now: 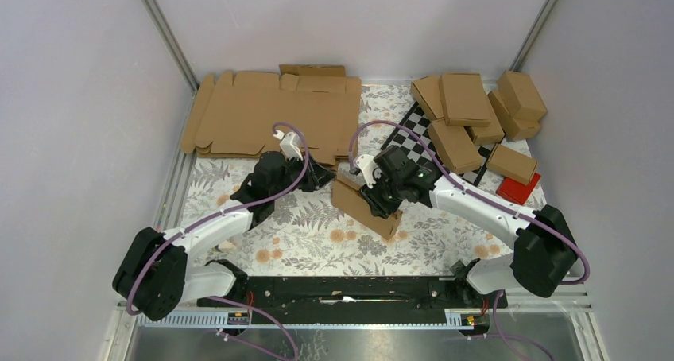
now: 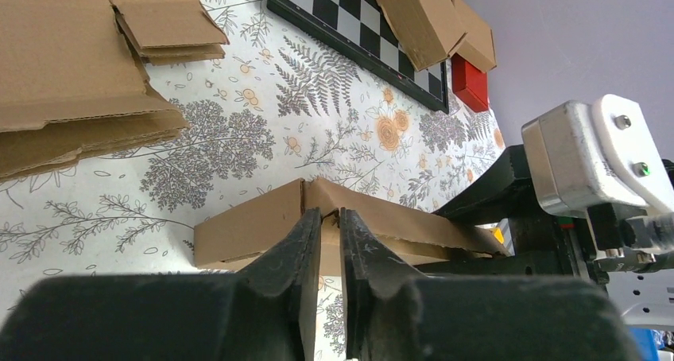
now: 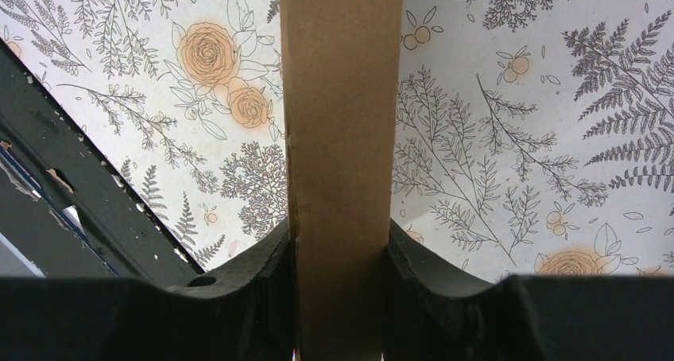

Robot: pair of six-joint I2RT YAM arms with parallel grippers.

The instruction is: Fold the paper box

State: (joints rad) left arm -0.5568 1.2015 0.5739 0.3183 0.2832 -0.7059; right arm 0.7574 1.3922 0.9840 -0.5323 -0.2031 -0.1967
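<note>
Near the middle of the floral cloth (image 1: 302,234), just ahead of the two arm bases, the paper box (image 1: 354,206) is sitting as a slim oblong carton, lying slantwise with its far end toward the left arm. The right gripper (image 3: 340,246) is clamping it across its narrow width. Both of its fingers (image 3: 258,277) are pressing flat against opposite brown sides, and the carton is running straight out between them over the flower print.

The left gripper (image 2: 324,216) is meeting the carton's other end at a raised crease along the top. Its fingers (image 2: 298,250) are drawn almost together with only a thin slit between them. Whether a flap edge is caught in that slit is hard to make out from the wrist view.

Behind the left arm a stack of flat cardboard blanks (image 1: 270,114) is lying against the back wall. Off to the right a chequered board (image 1: 413,134) is lying partly under a heap of folded cartons (image 1: 465,98), with a small red block (image 1: 517,190) just beside the nearest of them.
</note>
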